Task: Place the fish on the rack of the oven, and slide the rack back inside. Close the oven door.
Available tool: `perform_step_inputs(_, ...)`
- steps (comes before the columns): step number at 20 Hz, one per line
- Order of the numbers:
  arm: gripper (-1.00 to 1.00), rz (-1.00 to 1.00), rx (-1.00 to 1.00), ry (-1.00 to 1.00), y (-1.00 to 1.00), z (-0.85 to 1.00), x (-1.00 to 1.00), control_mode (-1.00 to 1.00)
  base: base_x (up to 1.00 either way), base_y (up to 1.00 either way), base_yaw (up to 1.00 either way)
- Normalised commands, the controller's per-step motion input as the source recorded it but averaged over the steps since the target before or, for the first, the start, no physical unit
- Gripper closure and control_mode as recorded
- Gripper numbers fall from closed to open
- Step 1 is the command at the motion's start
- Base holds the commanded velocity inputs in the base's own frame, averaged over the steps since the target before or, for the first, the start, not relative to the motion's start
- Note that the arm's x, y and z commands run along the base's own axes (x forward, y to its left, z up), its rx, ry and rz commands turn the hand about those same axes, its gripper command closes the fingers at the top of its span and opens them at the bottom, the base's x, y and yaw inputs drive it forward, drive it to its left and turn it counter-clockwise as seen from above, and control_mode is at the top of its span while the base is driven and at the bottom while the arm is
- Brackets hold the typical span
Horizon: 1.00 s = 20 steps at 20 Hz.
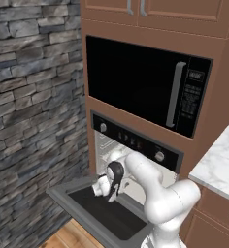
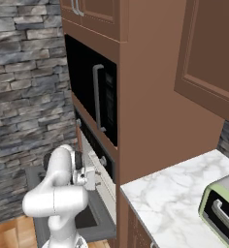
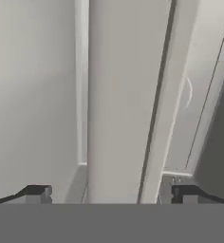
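Dark grey oven door (image 1: 104, 213) with black window, folded down.

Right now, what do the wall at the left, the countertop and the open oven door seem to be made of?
The wall looks like rough stacked stone: uneven grey blocks with dark joints. The countertop looks like polished marble, white with grey veins. The oven door looks like matte grey metal framing a black window, probably glass, though the render leaves that open.
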Motion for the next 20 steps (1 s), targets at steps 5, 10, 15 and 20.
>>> perform_step_inputs(5, -1.0, 0.07, -0.24, -0.47, 0.51, 0.85, -0.96, -1.0, 0.0, 0.0, 0.0)
perform_step_inputs(10, -1.0, 0.06, -0.16, -0.3, 0.56, 1.0, -1.0, -1.0, 0.0, 0.0, 0.0)
perform_step_inputs(15, -1.0, 0.01, 0.1, -0.04, 0.29, 1.0, -0.97, -1.0, 0.0, 0.0, 0.0)
perform_step_inputs(20, -1.0, -0.02, 0.27, 0.0, 0.0, 1.0, -0.57, -1.0, 0.0, 0.0, 0.0)
